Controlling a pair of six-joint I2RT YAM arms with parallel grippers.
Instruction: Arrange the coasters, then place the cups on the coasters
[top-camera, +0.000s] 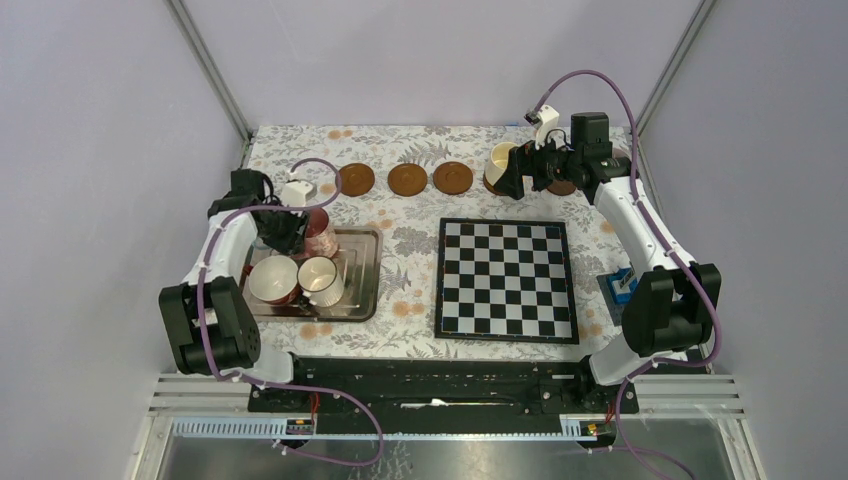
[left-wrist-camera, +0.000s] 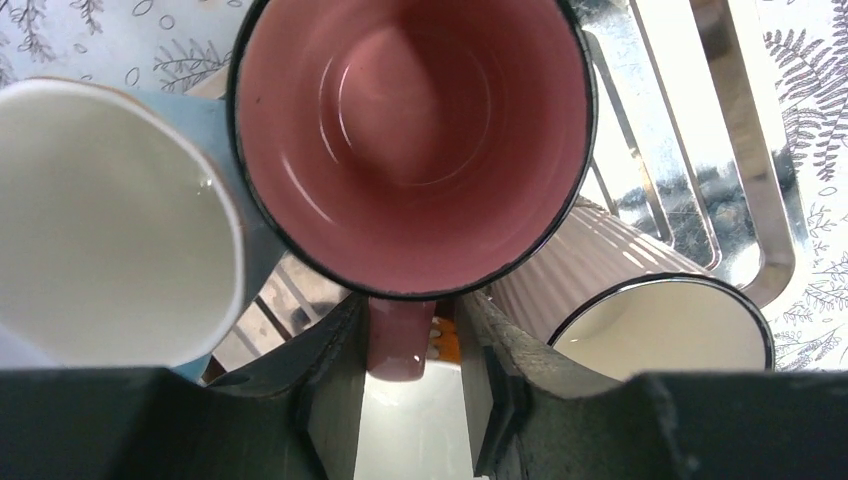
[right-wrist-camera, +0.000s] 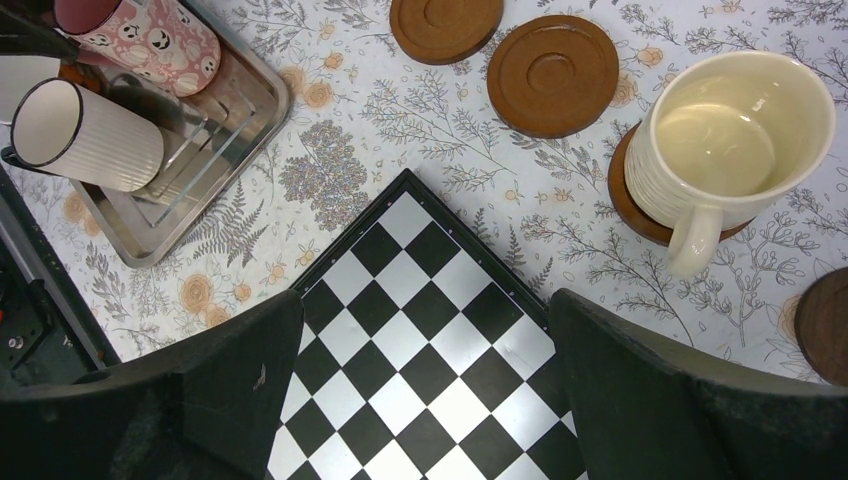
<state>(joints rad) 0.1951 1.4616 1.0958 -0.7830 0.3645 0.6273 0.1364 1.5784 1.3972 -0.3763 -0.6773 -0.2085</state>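
In the left wrist view, the pink patterned cup (left-wrist-camera: 410, 140) stands upright in the tray, seen from above. Its handle (left-wrist-camera: 400, 340) lies between the fingers of my left gripper (left-wrist-camera: 410, 315). The left finger touches the handle and a small gap shows at the right finger. A light blue cup (left-wrist-camera: 100, 220) and a ribbed white cup (left-wrist-camera: 660, 320) crowd it. Three bare coasters (top-camera: 407, 179) line the back. The cream cup (right-wrist-camera: 735, 140) sits on a coaster (right-wrist-camera: 640, 210). My right gripper (right-wrist-camera: 425, 400) hangs open beside it, above the chessboard corner.
The metal tray (top-camera: 365, 270) at the left also holds the wide dark-red cup (top-camera: 272, 280). The chessboard (top-camera: 505, 280) fills the table's middle. Another coaster (right-wrist-camera: 825, 325) shows at the right edge. A small blue object (top-camera: 620, 285) lies by the right arm.
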